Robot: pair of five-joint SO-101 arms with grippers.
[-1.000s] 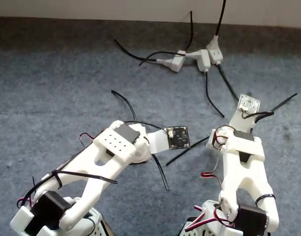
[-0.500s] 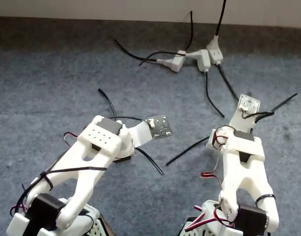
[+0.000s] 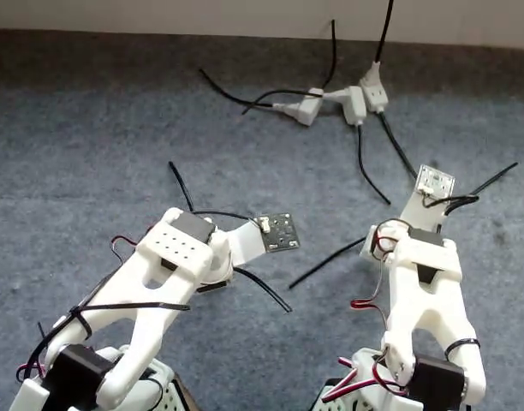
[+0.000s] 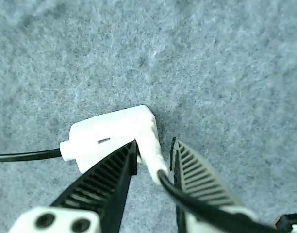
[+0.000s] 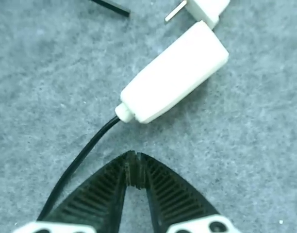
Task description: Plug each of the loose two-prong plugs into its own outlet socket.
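Socket [image 4: 112, 138]: white, blocky body, at the left gripper [image 4: 153, 145] but not held. The jaws are opening around the narrow white limb of a plug at its end, with a ribbed black finger [image 4: 107, 187] on either side. One black cable [image 4: 22, 155] leaves a nub at the end of the body. A second cable [image 4: 197, 208] runs from the limb across the front of the other finger. The socket rests on the grey counter [image 3: 91, 154].

High view: the left arm [image 3: 181, 257] stands over the near left part of the counter, with black cable showing on both sides of its wrist. The socket at the left gripper is well apart from the white cluster [image 3: 339, 101] of plugs and sockets at the far side, near the wall [image 3: 159, 13].

Right gripper [image 5: 134, 160]: jaws together, tips touching, poised over the counter. Just ahead of them lies an oblong white socket [image 5: 173, 80], set at a slant, its black lead [image 5: 80, 160] passing beside the jaws. At the socket's far end lies a second plug [image 5: 209, 7] with one metal prong [image 5: 175, 12] exposed and not inserted. Whether this plug touches the socket is unclear. The right arm [image 3: 420, 282] stands at the near right, pointing toward the cluster.
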